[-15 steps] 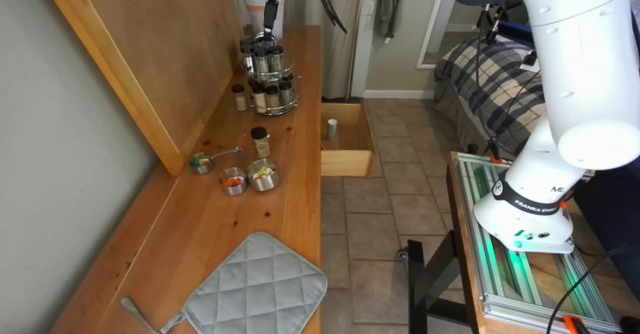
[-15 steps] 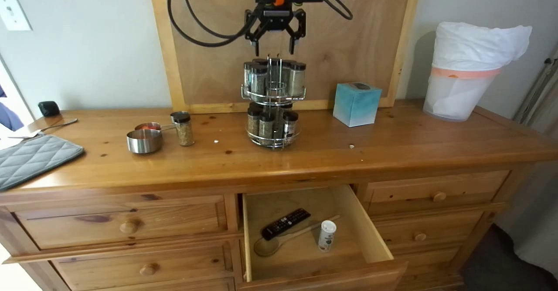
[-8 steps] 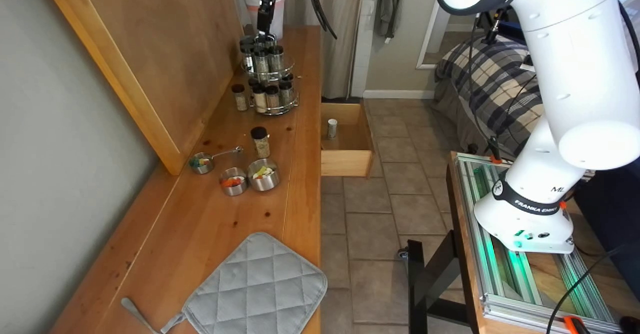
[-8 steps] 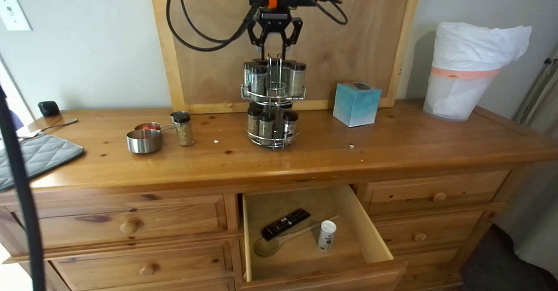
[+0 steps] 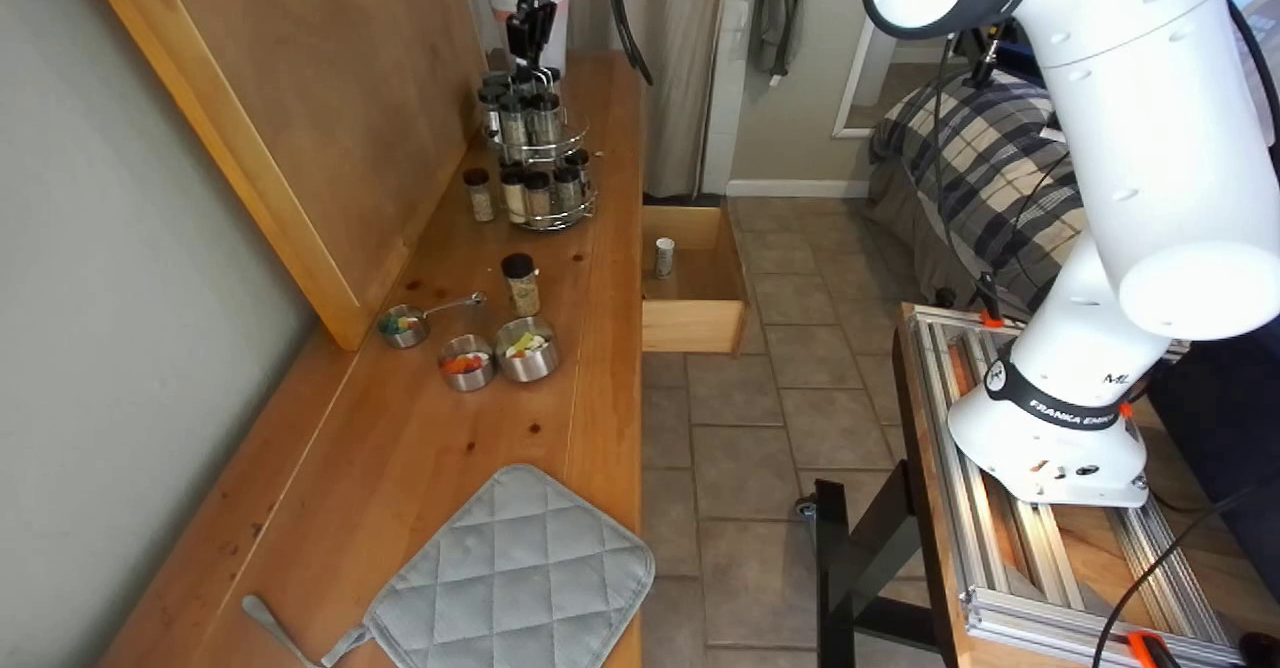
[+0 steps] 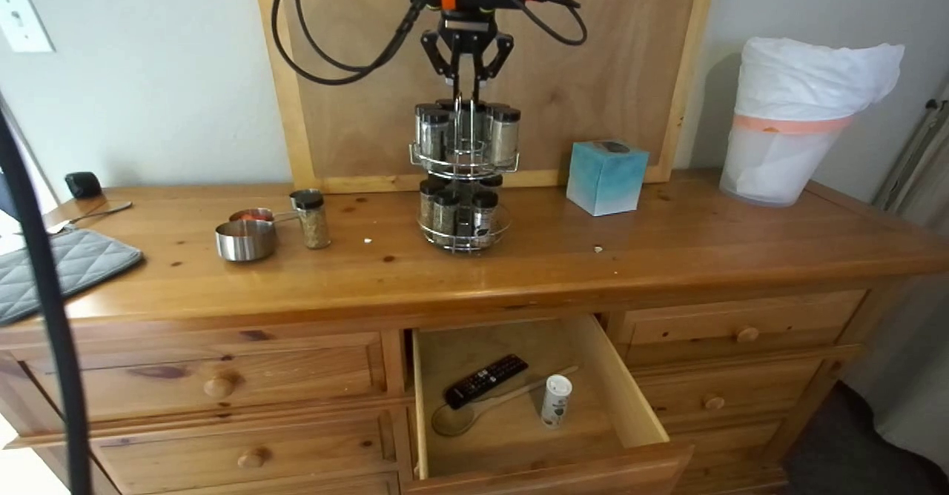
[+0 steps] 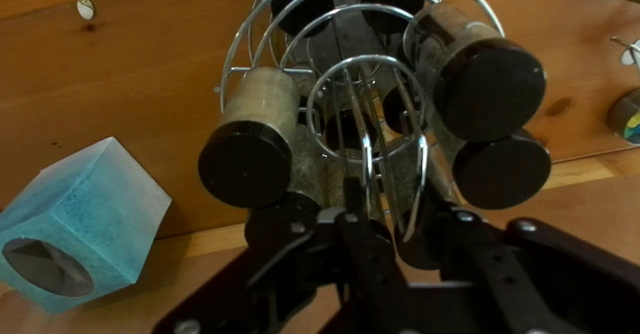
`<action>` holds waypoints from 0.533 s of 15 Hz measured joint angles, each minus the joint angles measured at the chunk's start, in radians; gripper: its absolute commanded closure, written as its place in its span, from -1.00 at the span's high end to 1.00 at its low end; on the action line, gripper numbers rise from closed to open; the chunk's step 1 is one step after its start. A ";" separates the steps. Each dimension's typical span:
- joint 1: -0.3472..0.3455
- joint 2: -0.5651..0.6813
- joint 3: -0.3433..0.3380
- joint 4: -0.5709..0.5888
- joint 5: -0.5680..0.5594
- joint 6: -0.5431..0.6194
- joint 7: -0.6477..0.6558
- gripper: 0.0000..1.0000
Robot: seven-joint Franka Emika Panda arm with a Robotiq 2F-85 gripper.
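Observation:
A two-tier chrome wire spice rack (image 6: 461, 244) stands on the wooden dresser top, loaded with several glass jars that have black caps (image 7: 245, 164). From its centre rises a wire handle (image 7: 367, 161) of two narrow loops. My gripper (image 6: 466, 95) reaches down from above the rack. In the wrist view its dark fingers (image 7: 353, 191) stand either side of the two loops, pressed close against them. Between the fingers only the handle wires show. The fingertips (image 5: 524, 72) partly merge with the rack's top in an exterior view.
A blue tissue box (image 6: 608, 178) and a lined bin (image 6: 767, 158) stand along the dresser. Loose jars (image 5: 521, 288), metal measuring cups (image 5: 467, 366) and a grey pot holder (image 5: 520, 578) lie towards the opposite end. The open drawer (image 6: 630, 399) holds a remote (image 6: 485, 381), spoon and white shaker (image 6: 556, 400).
The gripper's jaws have come together from wide apart onto the rack's handle, after the arm shifted and lowered slightly. The rack's tiers and jars have turned a little.

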 measured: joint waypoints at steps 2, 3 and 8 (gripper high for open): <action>0.007 0.000 -0.009 0.000 0.000 0.000 0.068 -0.75; 0.010 0.000 -0.012 0.000 0.000 0.000 0.111 -0.76; 0.018 0.000 -0.022 0.001 0.001 -0.005 0.363 -0.80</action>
